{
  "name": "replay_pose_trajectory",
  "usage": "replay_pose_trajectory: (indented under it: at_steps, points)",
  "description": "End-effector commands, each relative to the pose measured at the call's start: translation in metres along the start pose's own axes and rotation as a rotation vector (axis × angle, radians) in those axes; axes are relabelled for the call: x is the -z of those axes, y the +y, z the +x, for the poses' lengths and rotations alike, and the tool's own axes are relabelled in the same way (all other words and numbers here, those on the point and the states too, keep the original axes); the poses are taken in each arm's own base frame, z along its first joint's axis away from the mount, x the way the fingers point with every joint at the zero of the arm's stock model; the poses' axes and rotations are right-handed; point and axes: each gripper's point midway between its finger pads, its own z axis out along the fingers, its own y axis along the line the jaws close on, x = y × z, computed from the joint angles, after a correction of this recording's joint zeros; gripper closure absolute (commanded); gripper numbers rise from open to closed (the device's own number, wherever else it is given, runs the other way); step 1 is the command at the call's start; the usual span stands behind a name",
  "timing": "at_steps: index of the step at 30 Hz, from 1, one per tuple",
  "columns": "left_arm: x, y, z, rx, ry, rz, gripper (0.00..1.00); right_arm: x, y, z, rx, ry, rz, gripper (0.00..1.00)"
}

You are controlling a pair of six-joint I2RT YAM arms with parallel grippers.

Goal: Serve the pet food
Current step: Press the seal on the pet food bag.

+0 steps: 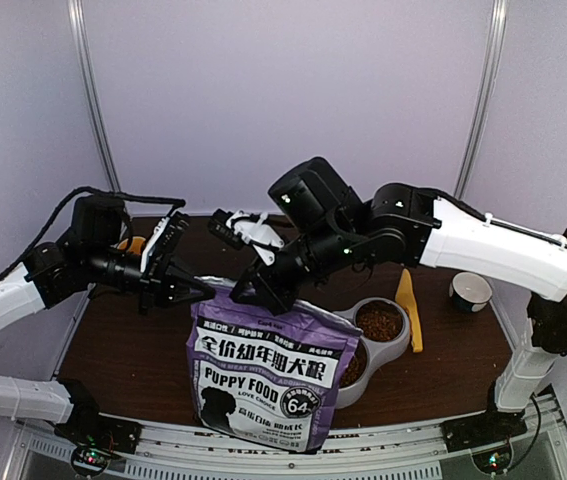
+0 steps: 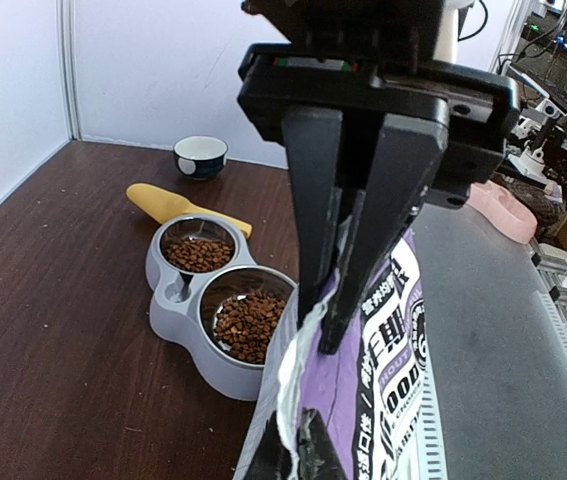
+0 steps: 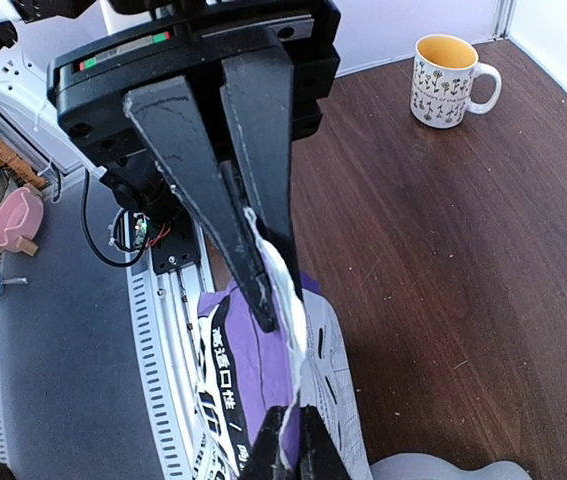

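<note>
The purple-and-white puppy food bag [image 1: 268,375] stands upright at the table's front middle. My left gripper [image 1: 203,290] is shut on the left part of the bag's top edge, as the left wrist view [image 2: 321,325] shows. My right gripper [image 1: 248,295] is shut on the same top edge just to the right, as the right wrist view [image 3: 278,305] shows. The pet food [image 1: 378,322], reddish-brown kibble, lies in both cups of a grey double bowl [image 1: 403,345] right of the bag; it also shows in the left wrist view [image 2: 246,325]. The bag's contents are hidden.
A yellow scoop [image 1: 408,310] lies on the table right of the bowl. A white cup [image 1: 471,290] stands at the far right. A patterned mug with a yellow inside [image 3: 448,65] stands at the back left. The bag stands close to the front edge.
</note>
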Motion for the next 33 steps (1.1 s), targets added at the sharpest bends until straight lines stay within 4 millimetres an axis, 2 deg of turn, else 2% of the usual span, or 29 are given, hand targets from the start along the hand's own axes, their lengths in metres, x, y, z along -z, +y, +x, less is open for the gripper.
replay_pose_trajectory:
  at_steps: [1,4,7,14,18,27,33]
  points:
    - [0.004,-0.011,-0.023,-0.065,-0.066,0.041,1.00,0.009,0.007,-0.020,-0.010,-0.078,-0.045,0.98]
    - [0.004,-0.012,-0.023,-0.064,-0.070,0.045,1.00,0.002,0.008,-0.020,-0.015,-0.069,-0.059,0.92]
    - [0.004,-0.012,-0.023,-0.063,-0.069,0.046,1.00,-0.004,0.010,-0.022,-0.016,-0.068,-0.072,0.91]
    - [0.005,-0.013,-0.025,-0.069,-0.076,0.046,1.00,-0.012,0.011,-0.030,0.004,-0.070,-0.086,0.92]
    - [0.006,-0.014,-0.026,-0.072,-0.082,0.042,1.00,-0.017,0.009,-0.026,0.008,-0.049,-0.079,1.00]
    - [0.013,-0.012,-0.031,-0.105,-0.101,-0.015,1.00,0.000,-0.015,-0.014,0.016,-0.027,0.000,1.00]
    - [0.016,-0.011,-0.032,-0.117,-0.104,-0.041,1.00,0.009,-0.029,0.015,0.023,0.057,0.042,0.96]
